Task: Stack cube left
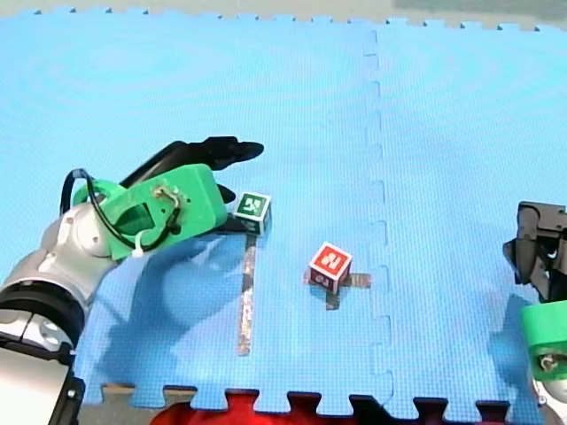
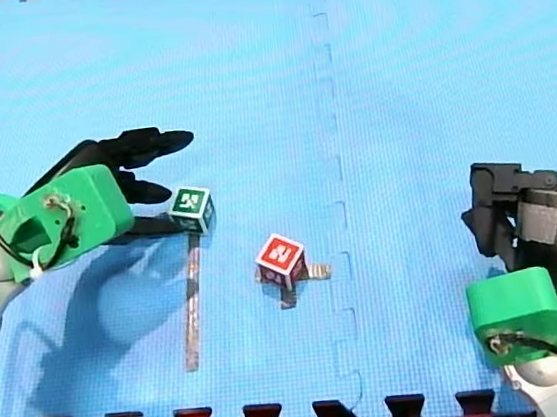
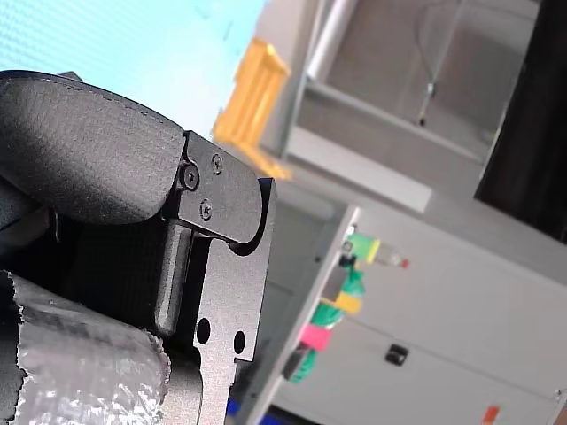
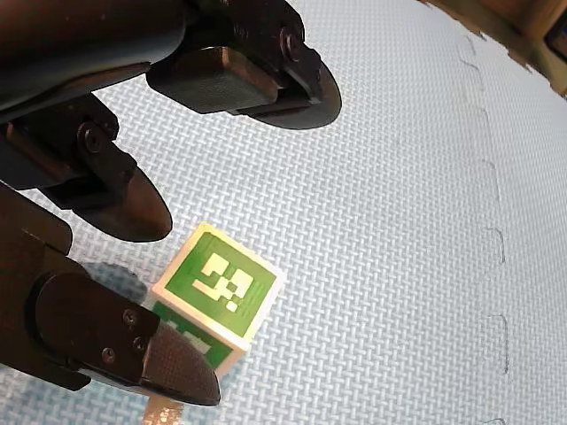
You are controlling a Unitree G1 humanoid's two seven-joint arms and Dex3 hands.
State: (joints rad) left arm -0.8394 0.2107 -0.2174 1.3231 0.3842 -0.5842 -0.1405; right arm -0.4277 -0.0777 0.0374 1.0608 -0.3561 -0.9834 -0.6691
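A green cube (image 1: pixel 253 210) with a white patterned top sits on the blue foam mat (image 1: pixel 354 106), left of centre. A red cube (image 1: pixel 330 265) lies a little to its right and nearer to me. My left hand (image 1: pixel 217 164) reaches in from the left and hovers just beside and above the green cube, holding nothing. In the second wrist view the green cube (image 4: pixel 217 297) lies between the black fingers (image 4: pixel 244 75), which do not touch it. My right hand (image 2: pixel 516 217) is at the right edge of the mat, far from both cubes.
A strip of tape (image 1: pixel 245 301) runs on the mat from the green cube toward me, and a short piece (image 1: pixel 354 282) lies under the red cube. The mat's seam (image 1: pixel 379 177) runs down its middle. Red cloth (image 1: pixel 292 414) shows past the near edge.
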